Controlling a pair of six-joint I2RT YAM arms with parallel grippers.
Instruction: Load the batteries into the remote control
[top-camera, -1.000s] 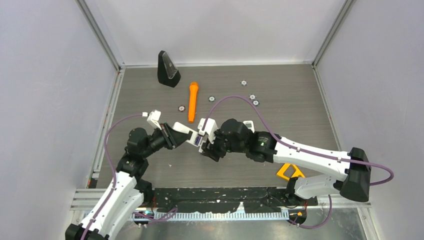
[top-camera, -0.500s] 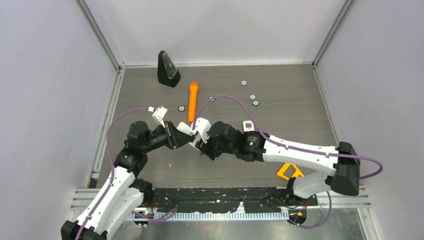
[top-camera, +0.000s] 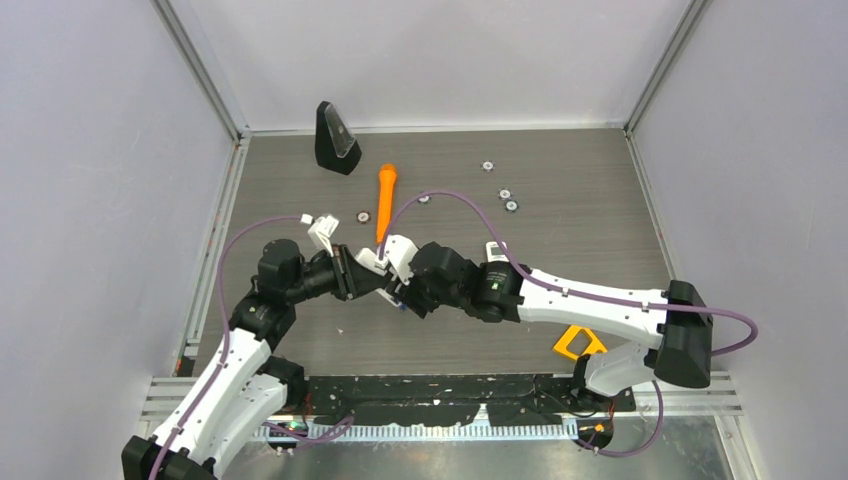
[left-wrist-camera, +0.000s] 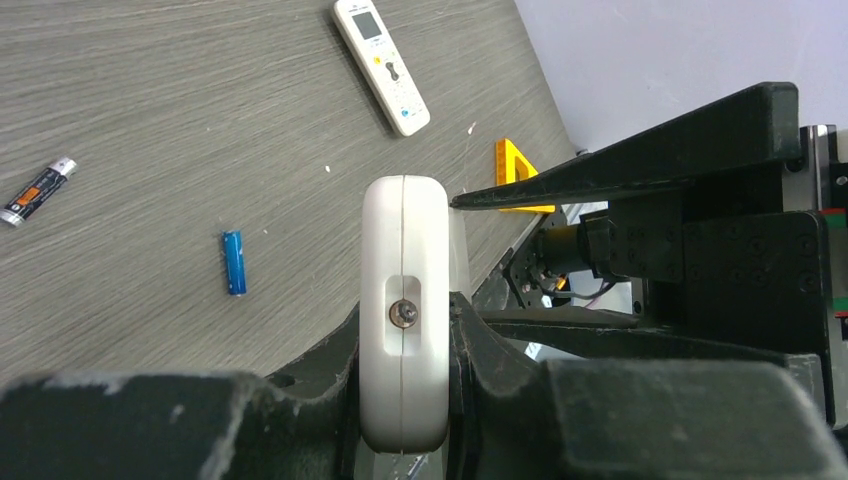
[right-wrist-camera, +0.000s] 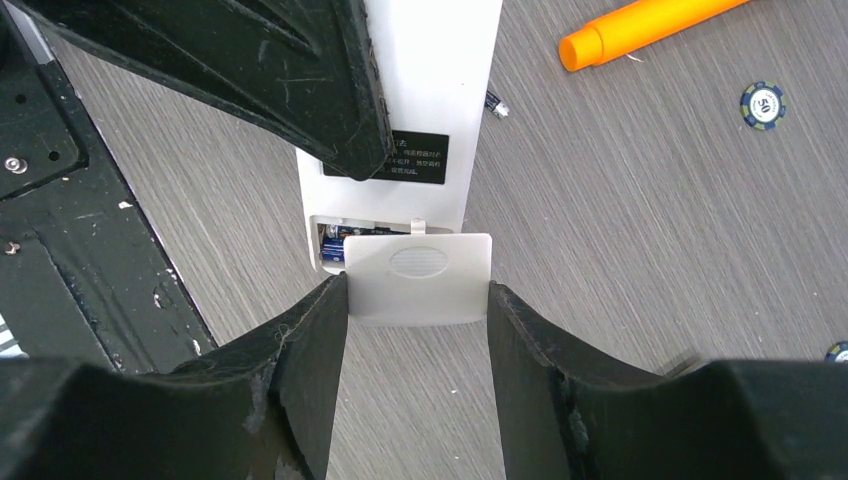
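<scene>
Grey table, remote with blue battery inside (cover ajar)

Pale walls, grey wood-grain tabletop

A: Compartment of remote?
B: Mostly hidden behind battery cover; just a blue battery sliver peeking out.
A: Print on label?
B: Too small to read. Far end cut off at top edge.

Only legible mark: "50" on the round dark chip lying on the bench. The black label on the white remote carries white print, too small to read
</scene>
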